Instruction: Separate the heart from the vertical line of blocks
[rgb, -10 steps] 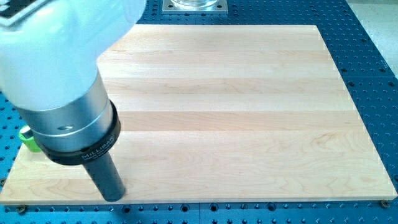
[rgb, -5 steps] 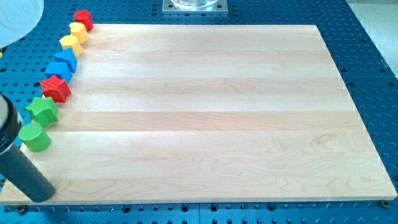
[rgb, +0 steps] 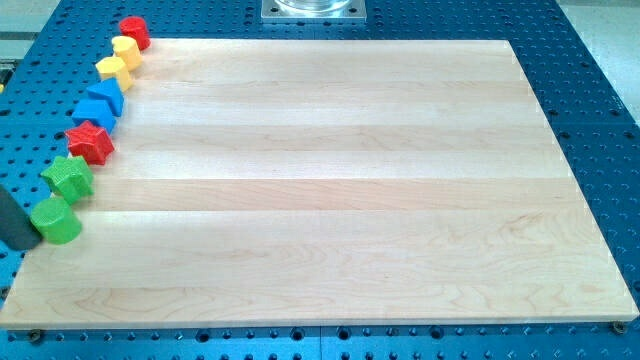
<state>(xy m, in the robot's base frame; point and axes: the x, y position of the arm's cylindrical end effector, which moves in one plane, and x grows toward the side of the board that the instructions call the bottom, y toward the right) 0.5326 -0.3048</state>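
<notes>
A line of blocks runs down the board's left edge. From the view's top: a red cylinder (rgb: 134, 31), a yellow block that looks like a heart (rgb: 125, 48), a second yellow block (rgb: 113, 69), blue blocks (rgb: 102, 101), a red star (rgb: 90, 142), a green star (rgb: 68, 177) and a green cylinder (rgb: 57, 221). Only the lower part of my dark rod shows, at the view's left edge. My tip (rgb: 27, 243) is just left of the green cylinder, touching or almost touching it. The heart is far up the line from my tip.
The wooden board (rgb: 340, 180) lies on a blue perforated table (rgb: 600, 120). A metal mount plate (rgb: 313, 9) sits at the view's top centre. The line of blocks hugs the board's left edge.
The arm has swung away to the view's left, uncovering the line of blocks. The rod has moved from the board's bottom-left corner up to beside the green cylinder. The blocks have not moved.
</notes>
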